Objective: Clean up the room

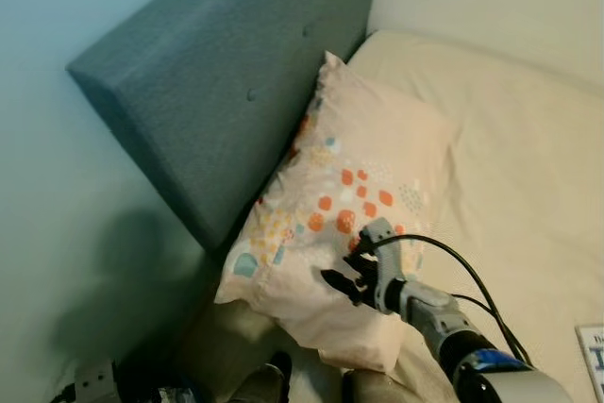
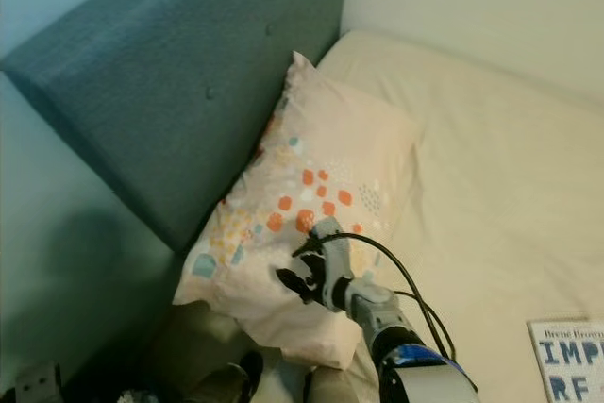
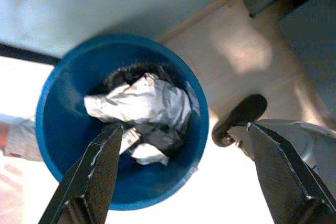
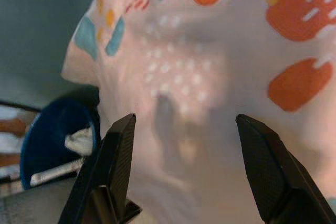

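Observation:
A pale pink pillow (image 1: 354, 200) with orange, blue and yellow spots lies on the bed against the grey-blue headboard (image 1: 226, 73). My right gripper (image 1: 347, 280) hovers just over the pillow's near corner, open, with nothing between its fingers (image 4: 118, 166). In the right wrist view the pillow (image 4: 210, 77) is close under the open jaws. My left gripper (image 3: 184, 182) hangs open above a blue bin (image 3: 63, 129) that holds crumpled white paper (image 3: 147, 103) and dark scraps.
The cream mattress (image 1: 528, 167) stretches right of the pillow. A book (image 2: 571, 361) lies at its near right edge. The blue bin (image 4: 47, 140) stands on the floor beside the bed. A pale blue wall rises left of the headboard.

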Robot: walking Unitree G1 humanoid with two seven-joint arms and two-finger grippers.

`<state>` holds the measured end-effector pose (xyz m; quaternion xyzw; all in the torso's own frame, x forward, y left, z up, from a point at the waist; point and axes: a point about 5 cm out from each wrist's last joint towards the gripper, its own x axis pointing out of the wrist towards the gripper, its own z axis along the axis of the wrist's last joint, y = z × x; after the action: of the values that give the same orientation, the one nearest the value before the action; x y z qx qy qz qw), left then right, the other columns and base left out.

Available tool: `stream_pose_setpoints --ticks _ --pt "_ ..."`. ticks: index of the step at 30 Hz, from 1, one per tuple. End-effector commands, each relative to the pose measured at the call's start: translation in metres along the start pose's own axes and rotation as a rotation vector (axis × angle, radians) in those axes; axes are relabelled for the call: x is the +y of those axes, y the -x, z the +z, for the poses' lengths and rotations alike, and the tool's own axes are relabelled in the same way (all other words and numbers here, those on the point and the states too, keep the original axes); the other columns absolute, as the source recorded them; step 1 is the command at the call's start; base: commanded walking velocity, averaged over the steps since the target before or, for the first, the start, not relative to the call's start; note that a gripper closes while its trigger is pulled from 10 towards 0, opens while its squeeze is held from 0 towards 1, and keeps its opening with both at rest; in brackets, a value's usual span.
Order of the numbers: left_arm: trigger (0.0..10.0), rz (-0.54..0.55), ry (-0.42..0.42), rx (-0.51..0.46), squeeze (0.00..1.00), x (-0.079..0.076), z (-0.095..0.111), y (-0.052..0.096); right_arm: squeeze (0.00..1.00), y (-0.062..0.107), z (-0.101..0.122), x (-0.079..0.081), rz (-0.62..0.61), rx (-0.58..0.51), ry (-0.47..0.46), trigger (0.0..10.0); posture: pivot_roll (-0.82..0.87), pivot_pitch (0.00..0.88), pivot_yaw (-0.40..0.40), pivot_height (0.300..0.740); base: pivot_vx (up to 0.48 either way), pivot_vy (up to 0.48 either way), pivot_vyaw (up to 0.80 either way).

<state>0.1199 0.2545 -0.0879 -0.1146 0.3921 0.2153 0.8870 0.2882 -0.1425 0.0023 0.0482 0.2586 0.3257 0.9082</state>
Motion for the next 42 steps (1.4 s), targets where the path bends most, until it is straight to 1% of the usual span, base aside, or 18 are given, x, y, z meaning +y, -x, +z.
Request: stream_pose_setpoints --ticks 1,2,3,4,6,9,12,14,15,19,22,26,29,32,38,42 --pt "10.0 -0.003 -0.003 0.046 0.00 0.000 -0.013 0.004 0.00 0.003 -0.010 0.000 -0.001 0.031 -0.024 10.0 -0.09 0.103 0.067 0.740 0.000 -0.472 0.76" --pt "10.0 0.004 0.013 0.050 0.00 0.000 -0.013 0.004 0.00 0.004 -0.010 -0.001 -0.003 0.034 -0.024 10.0 -0.09 0.099 0.066 0.740 0.000 0.000 0.75" --pt "10.0 0.019 -0.008 0.053 0.00 0.000 -0.011 0.003 0.00 0.004 -0.011 -0.002 -0.022 0.039 -0.018 10.0 -0.09 0.094 0.063 0.740 0.000 0.000 0.74" --pt "10.0 0.019 -0.008 0.053 0.00 0.000 -0.011 0.003 0.00 0.004 -0.011 -0.002 -0.022 0.039 -0.018 10.0 -0.09 0.094 0.063 0.740 0.000 0.000 0.74" --pt "10.0 0.025 -0.013 0.056 0.00 0.001 -0.011 0.002 0.00 0.005 -0.011 -0.003 -0.032 0.044 -0.009 10.0 -0.09 0.094 0.063 0.740 0.000 0.000 0.00" --pt "10.0 0.013 0.000 0.061 0.00 -0.001 -0.010 0.002 0.00 0.004 -0.013 -0.004 -0.060 0.064 -0.020 10.0 -0.09 0.077 0.055 0.740 0.000 0.000 0.00" --pt "10.0 0.005 0.002 0.070 0.00 -0.003 -0.010 0.001 0.00 0.004 -0.019 -0.001 -0.050 0.094 -0.012 10.0 -0.09 0.057 0.042 0.740 0.000 0.000 0.00" --pt "10.0 -0.007 0.002 0.069 0.00 -0.008 -0.005 -0.002 0.00 0.003 -0.034 0.007 -0.055 0.153 -0.014 10.0 -0.09 0.038 0.024 0.740 0.000 0.000 0.64" --pt "10.0 -0.007 0.002 0.069 0.00 -0.008 -0.005 -0.002 0.00 0.003 -0.034 0.007 -0.055 0.153 -0.014 10.0 -0.09 0.038 0.024 0.740 0.000 0.000 0.79" --pt "10.0 -0.024 -0.008 0.040 0.00 -0.018 0.008 -0.008 0.00 0.004 -0.053 0.018 -0.033 0.225 -0.010 10.0 -0.08 0.028 0.012 0.740 0.000 0.000 0.77" --pt "10.0 -0.033 -0.016 0.028 0.00 -0.021 0.013 -0.010 0.00 0.004 -0.057 0.020 -0.028 0.236 -0.013 10.0 -0.08 0.023 0.012 0.740 0.000 0.000 0.77" --pt "10.0 -0.043 -0.030 0.020 0.00 -0.024 0.018 -0.012 0.00 0.007 -0.062 0.020 -0.034 0.254 -0.021 10.0 -0.08 0.016 0.014 0.740 0.000 0.000 0.77" --pt "10.0 -0.054 -0.044 0.020 0.00 -0.026 0.021 -0.013 0.00 0.012 -0.069 0.016 -0.065 0.277 -0.045 10.0 -0.08 0.013 0.015 0.740 0.000 0.000 0.76" --pt "10.0 -0.064 -0.053 0.028 0.00 -0.027 0.020 -0.013 0.00 0.020 -0.078 0.012 -0.103 0.311 -0.067 10.0 -0.08 0.011 0.016 0.740 0.000 0.000 0.77" --pt "10.0 -0.073 -0.054 0.034 0.00 -0.029 0.019 -0.013 0.00 0.025 -0.086 0.011 -0.122 0.336 -0.085 10.0 -0.08 0.010 0.016 0.740 0.000 0.000 0.77" --pt "10.0 -0.096 -0.061 0.034 0.00 -0.033 0.019 -0.013 0.00 0.028 -0.089 0.010 -0.133 0.341 -0.097 10.0 -0.08 0.010 0.018 0.740 0.000 0.000 0.77"
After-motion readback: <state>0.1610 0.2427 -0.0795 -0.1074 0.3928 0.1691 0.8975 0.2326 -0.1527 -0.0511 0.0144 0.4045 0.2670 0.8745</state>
